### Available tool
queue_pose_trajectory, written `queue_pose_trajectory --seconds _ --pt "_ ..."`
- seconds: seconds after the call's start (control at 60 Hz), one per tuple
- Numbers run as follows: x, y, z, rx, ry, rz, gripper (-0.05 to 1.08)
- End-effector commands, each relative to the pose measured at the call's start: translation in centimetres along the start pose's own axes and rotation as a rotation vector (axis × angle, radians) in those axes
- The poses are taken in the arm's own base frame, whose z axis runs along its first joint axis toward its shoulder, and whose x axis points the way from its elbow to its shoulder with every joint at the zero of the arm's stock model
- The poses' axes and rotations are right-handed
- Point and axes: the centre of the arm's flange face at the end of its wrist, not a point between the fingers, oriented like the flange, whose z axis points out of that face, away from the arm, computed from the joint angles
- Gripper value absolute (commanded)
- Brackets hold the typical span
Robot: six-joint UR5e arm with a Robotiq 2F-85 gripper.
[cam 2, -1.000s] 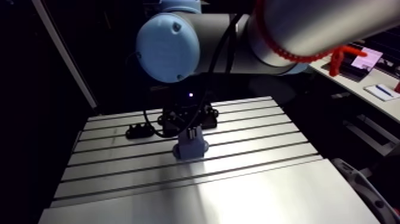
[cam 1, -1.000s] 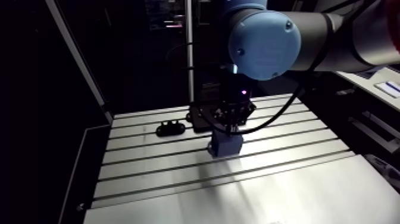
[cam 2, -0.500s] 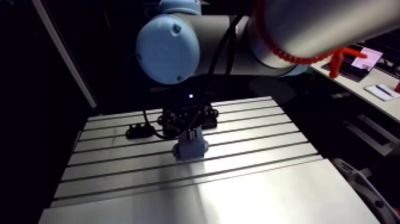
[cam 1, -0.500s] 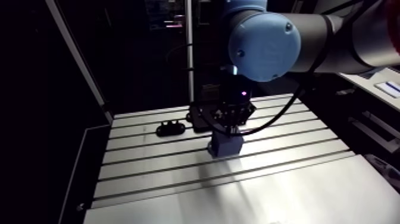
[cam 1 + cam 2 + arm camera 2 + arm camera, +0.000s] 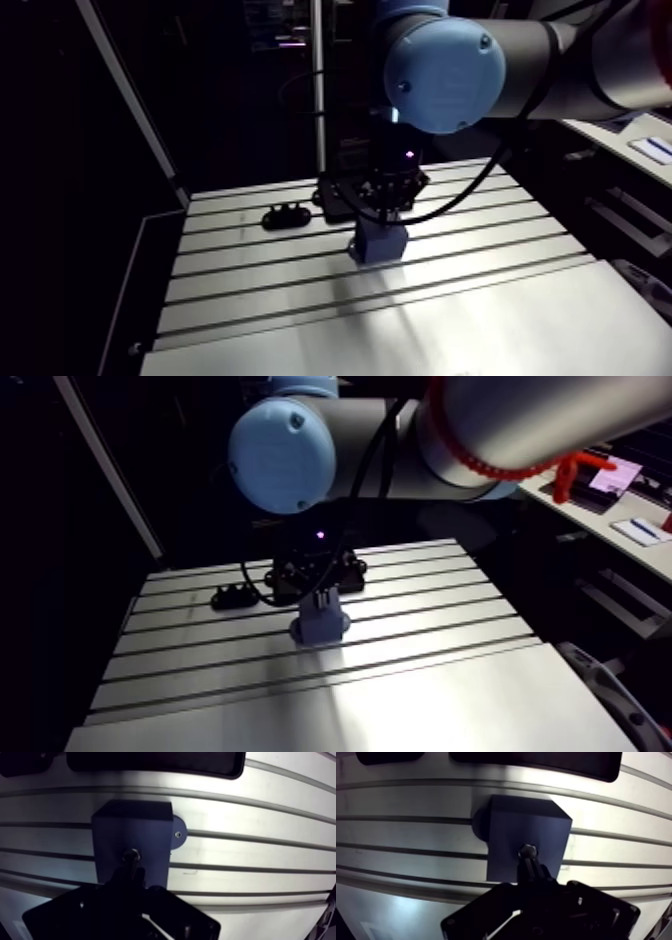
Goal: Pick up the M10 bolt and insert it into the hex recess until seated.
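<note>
You've got the gripper (image 5: 530,866) straight over the blue block (image 5: 511,822), its fingers (image 5: 523,869) pressed together and pinching the M10 bolt (image 5: 528,850). In the wrist view the bolt's dark head sits over the block's top face, toward the side nearest the gripper; you can't tell whether it is in the hex recess, since the bolt and fingers hide that spot. The block stands on the slotted table (image 5: 250,255), about midway between the left and right edges, in the grooved rear half. A round flange with a small screw (image 5: 178,834) juts from one side of the block and lies flat on the table. Toward the back edge, just behind the gripper, lies a black tray (image 5: 536,762); a small black part (image 5: 287,213) lies beside it, nearer the back-left corner, well apart from the block. The table's left edge drops into dark. Toward the front edge the grooves end and a smooth metal plate (image 5: 420,330) runs wide, lit bright below the block. A purple light (image 5: 410,155) glows on the wrist.
</note>
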Motion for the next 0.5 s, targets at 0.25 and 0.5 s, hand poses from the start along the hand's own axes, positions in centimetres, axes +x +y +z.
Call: queue_pose_trajectory --seconds 0.25,0.5 --pt "0.1 -0.1 -1.2 -0.005 0.019 -0.004 1.01" --pt "-0.1 -0.3 -2.3 -0.013 0.036 -0.006 0.97"
